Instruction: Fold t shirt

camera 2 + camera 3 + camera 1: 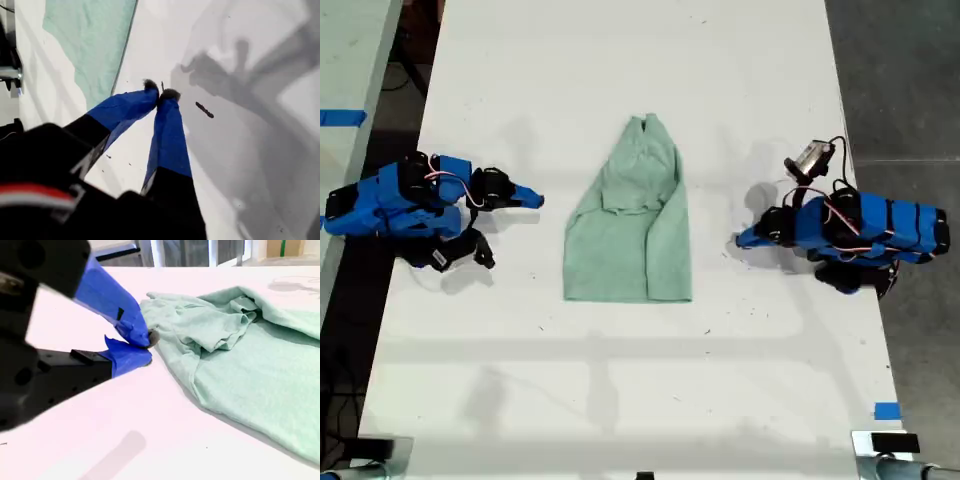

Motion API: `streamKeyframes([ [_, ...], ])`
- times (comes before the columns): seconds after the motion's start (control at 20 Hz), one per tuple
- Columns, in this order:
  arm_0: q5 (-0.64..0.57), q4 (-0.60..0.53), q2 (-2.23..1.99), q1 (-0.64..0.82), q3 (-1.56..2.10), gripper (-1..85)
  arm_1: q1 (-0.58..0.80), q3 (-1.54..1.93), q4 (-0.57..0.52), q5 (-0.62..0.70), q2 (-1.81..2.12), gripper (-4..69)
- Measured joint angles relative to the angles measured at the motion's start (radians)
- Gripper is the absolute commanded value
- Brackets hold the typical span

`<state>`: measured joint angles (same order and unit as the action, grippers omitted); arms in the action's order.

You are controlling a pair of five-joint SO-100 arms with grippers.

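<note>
Here's the white table [620, 400], long and bare-topped, filling the exterior view. Dead centre on it lies the t shirt [630, 240], pale mint green. It is flat on the surface, with its neck end [648, 122] at twelve o'clock in the exterior view and its wide hem at six. Both sides are folded in over the body, so it tapers towards the neck. The fabric is bunched into soft creases there, which shows clearly in the second wrist view [235, 340].

Now the arms, both blue and both lying low on the table. At three o'clock from the shirt in the exterior view is my first gripper [742, 240], pointing in at the cloth but apart from it. In its own view [161, 94] the fingers are pinched together at the tips with nothing between them. Only bare table lies beneath, and the shirt's edge [95, 45] is beyond.

At nine o'clock from the shirt is my second gripper [537, 200], also aimed at the cloth and near it without touching. Its fingers [148, 347] are drawn together, clenched on nothing.

Small stuff: a scrap of blue tape [886, 411] sits on the table at about four o'clock in the exterior view. A tiny dark speck [204, 110] lies just beside my first gripper's tips.
</note>
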<state>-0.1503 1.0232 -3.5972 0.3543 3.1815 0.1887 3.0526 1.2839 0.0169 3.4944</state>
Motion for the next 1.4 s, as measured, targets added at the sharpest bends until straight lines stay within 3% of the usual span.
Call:
streamKeyframes([
  [1.4, 0.0, 0.0, 0.0, 0.0, 0.0, -0.1, 0.0, 0.002, 0.006, -0.005, 0.0, 2.4],
])
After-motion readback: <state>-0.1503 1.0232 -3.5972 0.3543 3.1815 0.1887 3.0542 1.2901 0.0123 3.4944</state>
